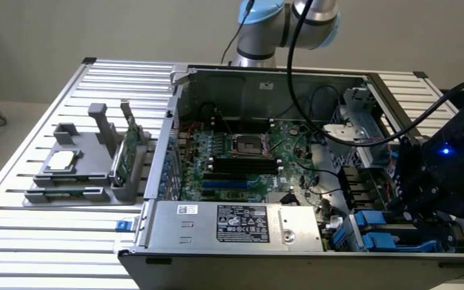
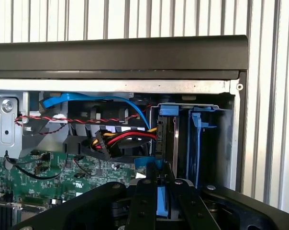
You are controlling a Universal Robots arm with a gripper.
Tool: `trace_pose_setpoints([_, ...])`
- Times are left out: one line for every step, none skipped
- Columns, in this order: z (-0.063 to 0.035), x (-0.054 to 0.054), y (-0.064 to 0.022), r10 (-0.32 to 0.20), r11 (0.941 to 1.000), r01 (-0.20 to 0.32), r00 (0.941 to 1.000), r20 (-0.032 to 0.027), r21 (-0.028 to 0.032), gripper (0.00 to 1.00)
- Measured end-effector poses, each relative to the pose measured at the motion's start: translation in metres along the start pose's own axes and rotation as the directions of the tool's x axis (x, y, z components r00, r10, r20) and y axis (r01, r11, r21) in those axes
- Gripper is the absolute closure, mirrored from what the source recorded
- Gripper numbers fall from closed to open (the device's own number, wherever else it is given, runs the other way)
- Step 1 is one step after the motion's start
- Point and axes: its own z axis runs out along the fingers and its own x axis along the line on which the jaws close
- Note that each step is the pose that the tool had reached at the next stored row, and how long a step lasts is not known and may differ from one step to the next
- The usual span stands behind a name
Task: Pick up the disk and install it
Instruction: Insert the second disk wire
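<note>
1. A slatted metal counter was seen across the exterior view, carrying an open computer case that occupied the centre and right of the frame.
2. A green motherboard was seen on the case floor, and a silver power supply with a white label was seen along the lower centre edge.
3. A grey holder carrying a green circuit card was seen at the left of the frame, apart from the case.
4. The black gripper was seen low in the wrist view, closed on the blue-framed disk, which was held between its fingers.
5. The disk was held just in front of the drive bay at the lower right corner of the case, beside blue carriers.
6. Red, yellow and black cables were seen next to the bay.
</note>
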Motion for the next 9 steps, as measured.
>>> trace_pose_setpoints([0.0,0.0,0.0,0.0,1.0,0.0,1.0,0.0,0.0003,0.84])
trace_pose_setpoints([0.0,0.0,0.0,0.0,1.0,0.0,1.0,-0.0001,0.0004,0.84])
trace_pose_setpoints([0.0,0.0,0.0,0.0,1.0,0.0,1.0,0.0,0.0007,0.84])
trace_pose_setpoints([-0.0003,0.0,0.0,0.0,1.0,0.0,1.0,0.0,0.0013,0.84])
trace_pose_setpoints([-0.0004,0.0,0.0,0.0,1.0,0.0,1.0,0.0001,0.0017,0.84])
trace_pose_setpoints([-0.0005,0.0,0.0,0.0,1.0,0.0,1.0,-0.0002,0.0024,0.84])
trace_pose_setpoints([-0.0006,0.0,0.0001,0.001,1.0,-0.001,1.0,-0.0002,0.0031,0.84])
trace_pose_setpoints([-0.0008,0.0001,0.0001,0.001,1.0,-0.001,1.0,-0.0001,0.0039,0.84])
trace_pose_setpoints([-0.0009,0.0001,0.0001,0.001,1.0,-0.001,1.0,-0.0002,0.0047,0.84])
